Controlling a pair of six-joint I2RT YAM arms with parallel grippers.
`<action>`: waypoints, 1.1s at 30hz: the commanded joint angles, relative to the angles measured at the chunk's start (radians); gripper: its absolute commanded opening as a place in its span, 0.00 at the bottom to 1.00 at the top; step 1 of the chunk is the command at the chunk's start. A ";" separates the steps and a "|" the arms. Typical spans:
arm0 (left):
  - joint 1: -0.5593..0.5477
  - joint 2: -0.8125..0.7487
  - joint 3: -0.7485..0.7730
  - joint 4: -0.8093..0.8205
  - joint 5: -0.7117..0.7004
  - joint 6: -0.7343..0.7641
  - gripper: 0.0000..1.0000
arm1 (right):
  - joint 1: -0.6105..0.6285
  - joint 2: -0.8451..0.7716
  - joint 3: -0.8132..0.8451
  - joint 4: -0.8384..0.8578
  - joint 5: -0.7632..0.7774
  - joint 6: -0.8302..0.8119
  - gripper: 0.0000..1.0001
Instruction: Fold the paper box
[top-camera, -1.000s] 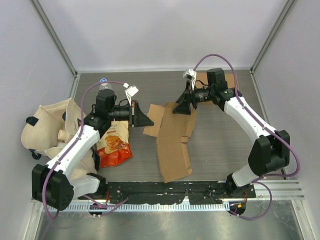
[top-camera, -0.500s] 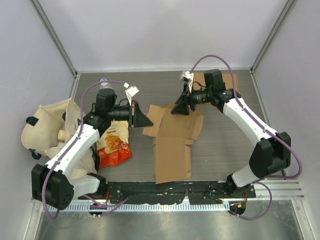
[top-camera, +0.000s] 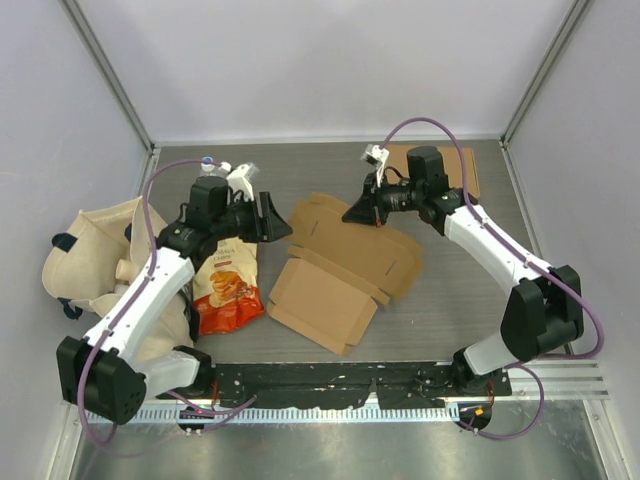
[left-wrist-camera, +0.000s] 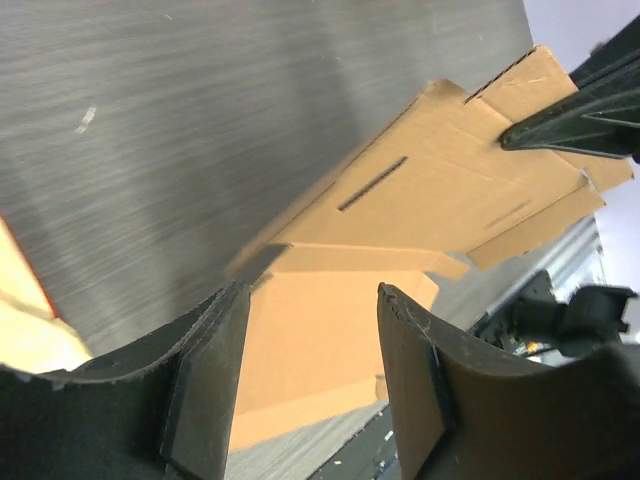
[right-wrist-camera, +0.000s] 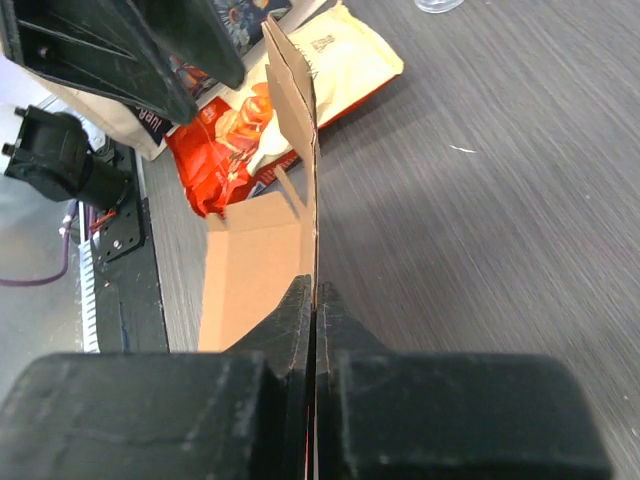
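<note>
The paper box (top-camera: 345, 265) is a flat, unfolded sheet of brown cardboard lying slantwise in the middle of the table, its far edge lifted. My right gripper (top-camera: 354, 212) is shut on that far edge, and in the right wrist view the thin card (right-wrist-camera: 312, 180) stands upright out of the closed fingertips (right-wrist-camera: 314, 296). My left gripper (top-camera: 273, 220) hovers open just left of the sheet, touching nothing. In the left wrist view the cardboard (left-wrist-camera: 430, 190) lies beyond the spread fingers (left-wrist-camera: 412, 390), and nothing is between them.
A red and white snack bag (top-camera: 228, 285) lies under the left arm, with a cream cloth bag (top-camera: 95, 260) at the far left. A second flat cardboard piece (top-camera: 458, 160) sits at the back right. A clear bottle (top-camera: 207, 163) stands at the back left.
The left gripper opened and drew back from the sheet's left edge. The right gripper closed on the far edge, and the cardboard swung from lengthwise to slantwise and spread out.
</note>
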 joint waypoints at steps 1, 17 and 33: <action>-0.004 -0.104 0.027 0.023 -0.146 -0.059 0.55 | 0.002 -0.089 -0.012 0.069 0.069 0.063 0.01; -0.206 0.256 0.550 -0.097 -0.446 -0.033 0.15 | 0.001 -0.143 -0.043 0.121 0.083 0.089 0.01; -0.433 0.347 0.637 -0.203 -0.664 0.042 0.01 | 0.001 -0.145 -0.054 0.138 0.109 0.090 0.01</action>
